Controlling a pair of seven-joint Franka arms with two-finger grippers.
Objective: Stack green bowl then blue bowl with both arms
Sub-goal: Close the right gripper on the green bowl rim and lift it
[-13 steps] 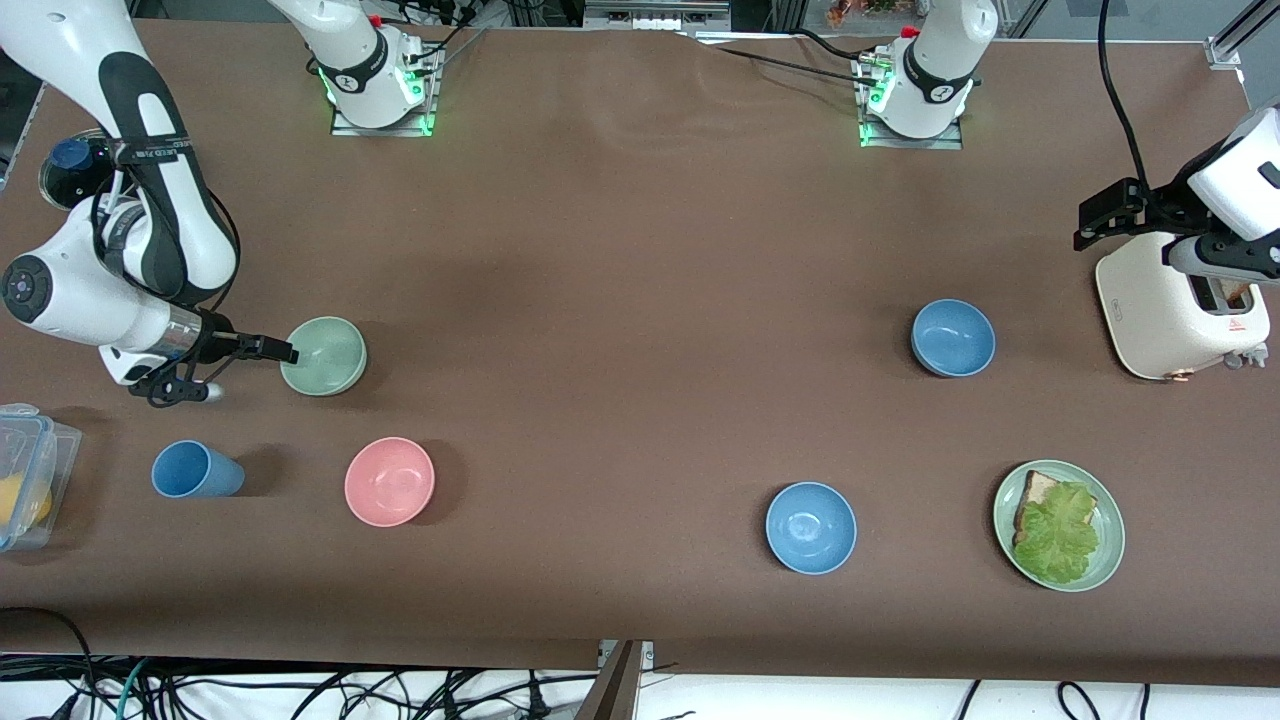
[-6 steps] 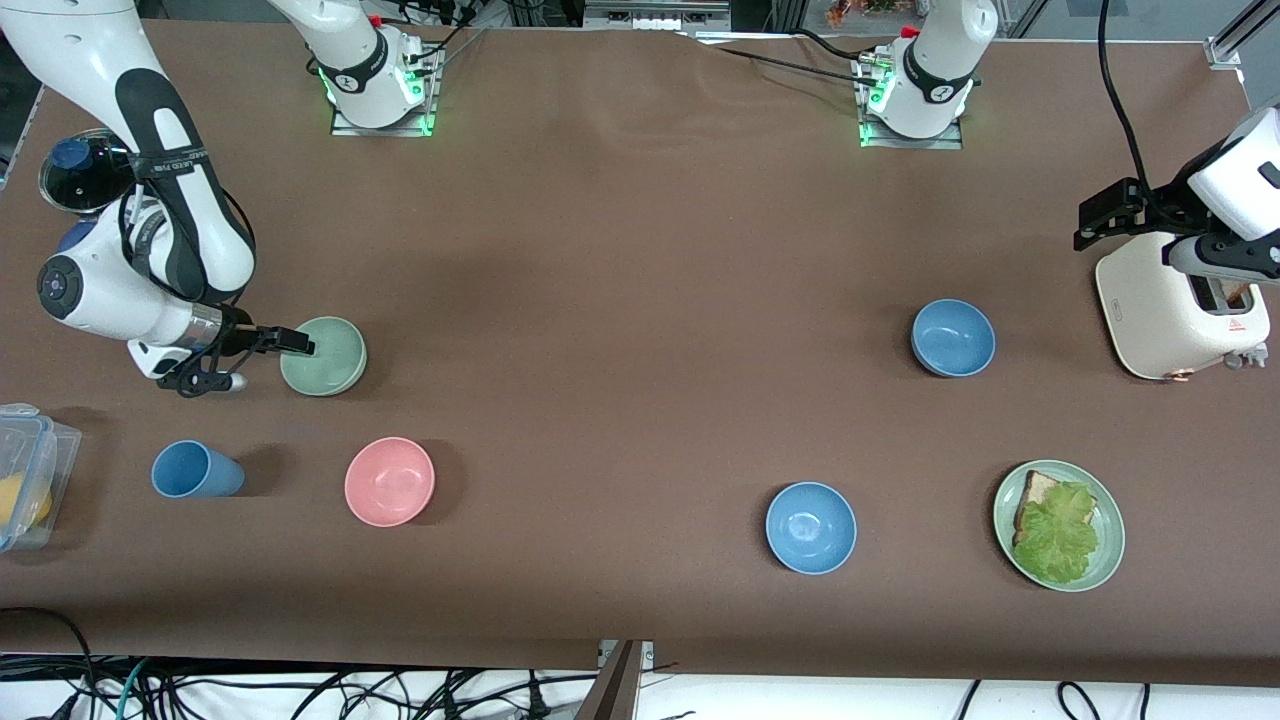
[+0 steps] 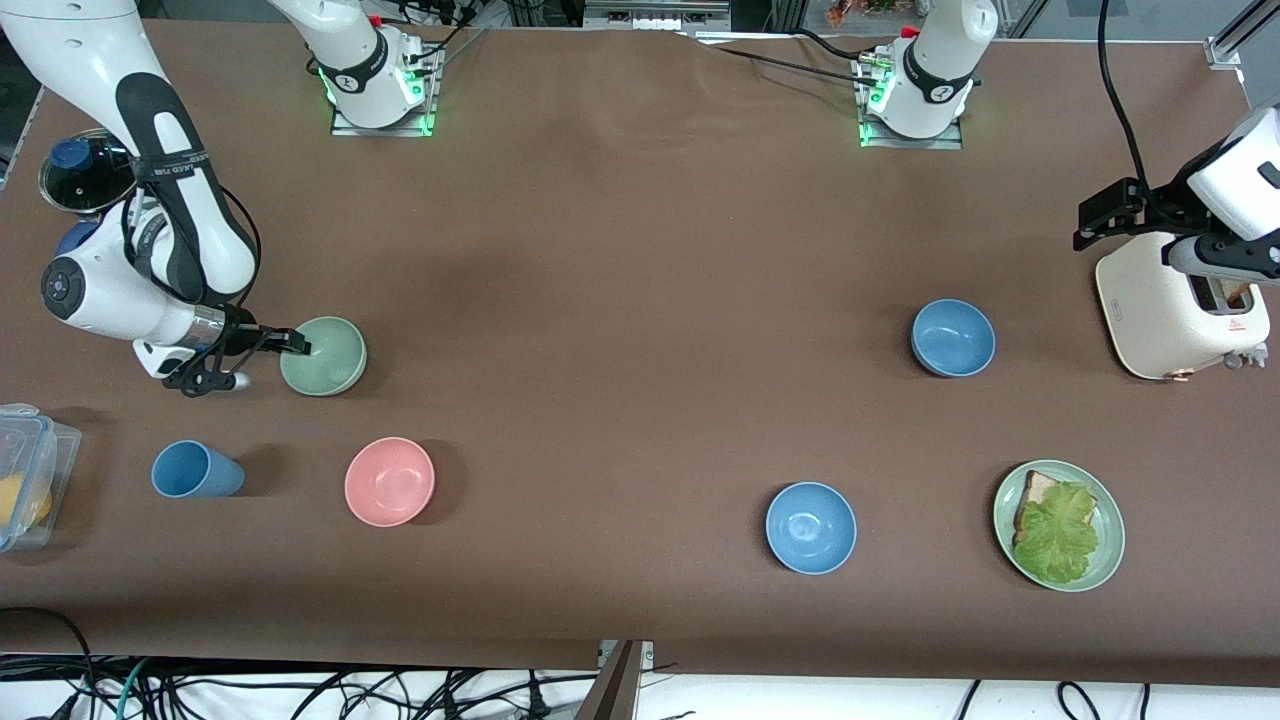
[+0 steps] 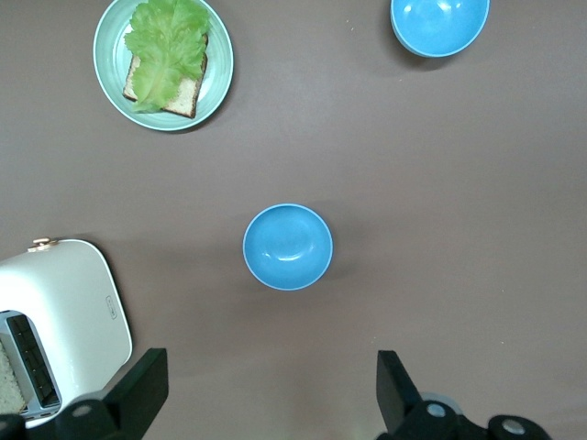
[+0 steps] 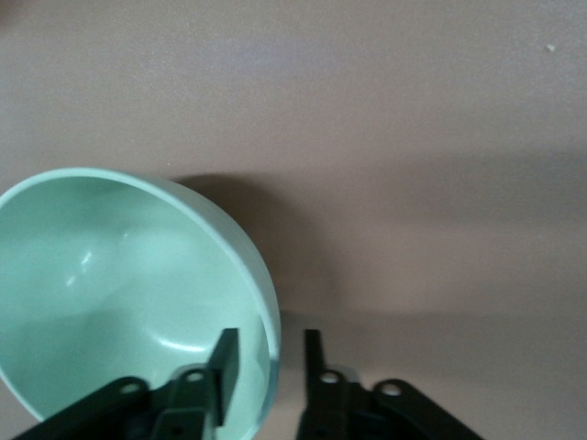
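The green bowl (image 3: pixel 325 355) stands upright on the table near the right arm's end. My right gripper (image 3: pixel 298 345) is low at its rim, closing, with one finger inside the bowl (image 5: pixel 110 293) and one outside, a small gap on each side of the wall; it shows in the right wrist view (image 5: pixel 271 353). Two blue bowls stand toward the left arm's end: one (image 3: pixel 953 337) beside the toaster, one (image 3: pixel 811 527) nearer the front camera. My left gripper (image 3: pixel 1090 228) hangs wide open over the toaster's edge, empty (image 4: pixel 272 394); the first blue bowl (image 4: pixel 287 246) lies below it.
A pink bowl (image 3: pixel 389 481) and a blue cup (image 3: pixel 195 470) stand nearer the front camera than the green bowl. A clear container (image 3: pixel 30 480) sits at the table's edge. A white toaster (image 3: pixel 1170 310) and a green plate with bread and lettuce (image 3: pixel 1059 525) are at the left arm's end.
My right arm has shifted toward the green bowl, bringing its fingers from beside the rim to astride it. The left arm has not moved.
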